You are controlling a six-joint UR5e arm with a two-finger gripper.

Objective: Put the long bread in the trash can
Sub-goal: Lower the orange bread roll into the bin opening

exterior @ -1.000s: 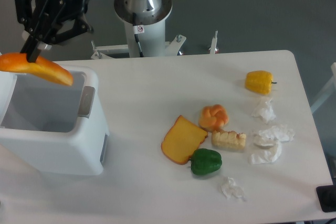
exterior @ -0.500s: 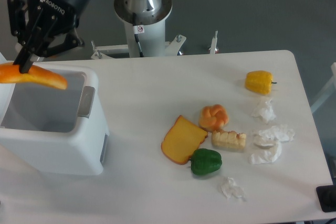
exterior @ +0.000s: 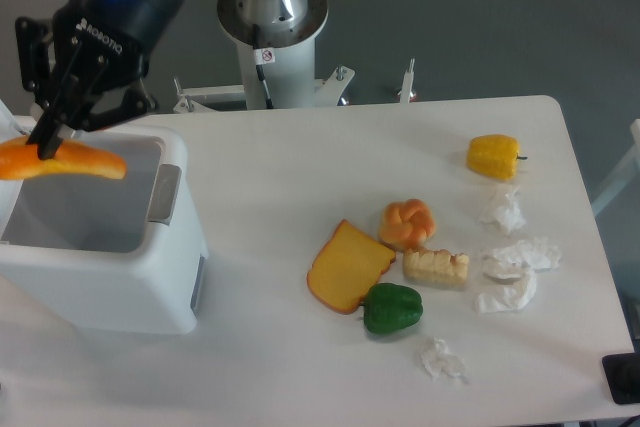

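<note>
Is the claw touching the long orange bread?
Touching. The fixed camera shows the claw with its fingers pinched on the long bread, holding it over the open trash can.

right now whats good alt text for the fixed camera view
A robot gripper holds a long bread over an open white trash can at the table's left. To the right lie a toast slice, bun, green pepper, yellow pepper and crumpled tissues.

White worktop (exterior: 300,367) carried: trash can (exterior: 110,277) at left; toast (exterior: 347,267), bun (exterior: 408,223), green pepper (exterior: 392,309), corn piece (exterior: 436,267) clustered centre; yellow pepper (exterior: 494,156), crumpled tissues (exterior: 515,269) at right.
</note>
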